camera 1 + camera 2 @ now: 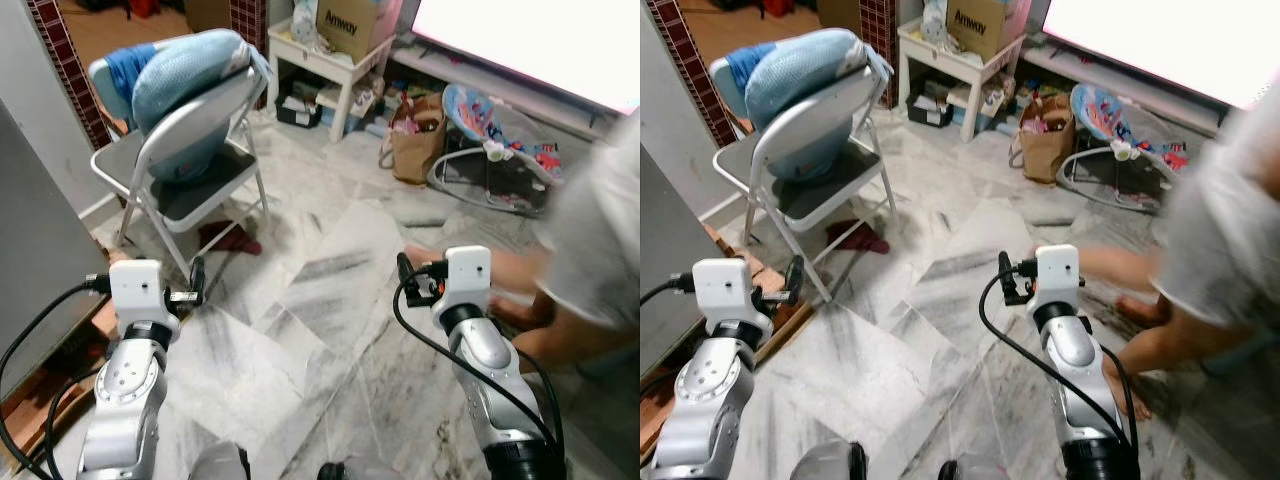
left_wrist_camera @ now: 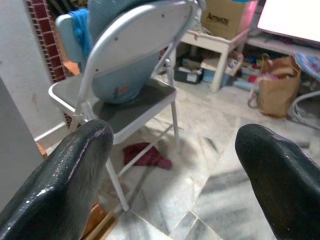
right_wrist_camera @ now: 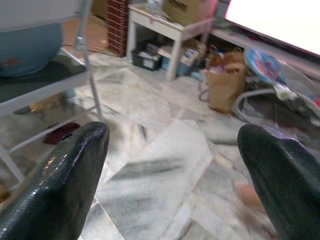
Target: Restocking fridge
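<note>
Up front, the left gripper [image 2: 170, 175] is held out over the floor with its two black fingers [image 2: 65, 185] spread wide and nothing between them. The right gripper [image 3: 172, 175] is held out the same way, fingers [image 3: 60, 185] wide apart and holding nothing. Both silver arms reach forward from the bottom of the head views, and the lower parts of the arms are cut off.

Just past the right gripper, a person [image 1: 590, 260] bends low on the right side. The person is blurry and cut off by the edge, so you cannot tell what the hand near the floor is doing. A grey flat panel [image 1: 35, 260] runs along the left edge; it may be the fridge, but too little of it shows to be sure. No food to put away can be made out.

Past the left gripper stands a grey folding chair [image 1: 185, 160] with a light blue cushion [image 1: 180, 75] on it. A dark red cloth [image 1: 230, 238] lies on the floor under the chair.

Underneath it all, the floor [image 1: 320, 300] is pale marble tile with grey streaks. Farther back are a white side table [image 1: 325, 60] with a cardboard box [image 1: 350, 25] on top, a brown paper bag [image 1: 420, 140], and a baby bouncer [image 1: 500, 140]. A bright white screen [image 1: 530, 40] fills the top right corner.
</note>
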Tool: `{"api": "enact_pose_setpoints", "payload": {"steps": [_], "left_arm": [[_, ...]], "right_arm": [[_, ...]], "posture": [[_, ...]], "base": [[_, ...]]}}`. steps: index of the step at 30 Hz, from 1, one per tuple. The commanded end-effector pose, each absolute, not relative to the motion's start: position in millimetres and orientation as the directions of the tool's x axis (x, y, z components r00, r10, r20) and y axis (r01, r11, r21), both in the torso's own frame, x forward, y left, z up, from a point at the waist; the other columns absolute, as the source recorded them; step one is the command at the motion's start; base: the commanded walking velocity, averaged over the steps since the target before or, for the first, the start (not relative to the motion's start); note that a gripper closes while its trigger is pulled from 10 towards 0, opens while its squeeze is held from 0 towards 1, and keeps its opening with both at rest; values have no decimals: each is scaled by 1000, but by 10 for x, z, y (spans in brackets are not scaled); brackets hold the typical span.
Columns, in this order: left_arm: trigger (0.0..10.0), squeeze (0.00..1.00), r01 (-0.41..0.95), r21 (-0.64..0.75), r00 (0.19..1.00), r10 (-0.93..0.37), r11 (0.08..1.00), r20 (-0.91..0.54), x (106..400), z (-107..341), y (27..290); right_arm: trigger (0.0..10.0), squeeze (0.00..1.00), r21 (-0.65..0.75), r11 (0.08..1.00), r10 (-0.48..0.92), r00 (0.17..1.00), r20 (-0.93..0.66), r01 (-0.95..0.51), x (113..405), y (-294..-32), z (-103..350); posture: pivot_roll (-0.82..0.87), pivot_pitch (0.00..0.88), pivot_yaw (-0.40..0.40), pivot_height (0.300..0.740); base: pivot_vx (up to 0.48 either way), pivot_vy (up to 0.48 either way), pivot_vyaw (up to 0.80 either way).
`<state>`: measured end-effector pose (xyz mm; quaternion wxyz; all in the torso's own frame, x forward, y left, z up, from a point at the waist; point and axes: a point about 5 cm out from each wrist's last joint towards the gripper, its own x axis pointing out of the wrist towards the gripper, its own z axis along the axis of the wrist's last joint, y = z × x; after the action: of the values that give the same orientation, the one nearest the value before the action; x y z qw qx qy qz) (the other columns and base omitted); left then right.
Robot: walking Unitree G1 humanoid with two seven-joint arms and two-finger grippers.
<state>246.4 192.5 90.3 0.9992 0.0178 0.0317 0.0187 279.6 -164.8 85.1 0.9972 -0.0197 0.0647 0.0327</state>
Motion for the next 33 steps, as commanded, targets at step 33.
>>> {"api": "enact_pose_setpoints", "payload": {"steps": [33], "left_arm": [[10000,0,123,211,980,-86,970,-179,2553,787,1817]], "right_arm": [[10000,0,8,995,-98,978,-182,101,2562,-1856,665]], "posture": [[44,135,-52,740]], "base": [[-50,0,0]]}}
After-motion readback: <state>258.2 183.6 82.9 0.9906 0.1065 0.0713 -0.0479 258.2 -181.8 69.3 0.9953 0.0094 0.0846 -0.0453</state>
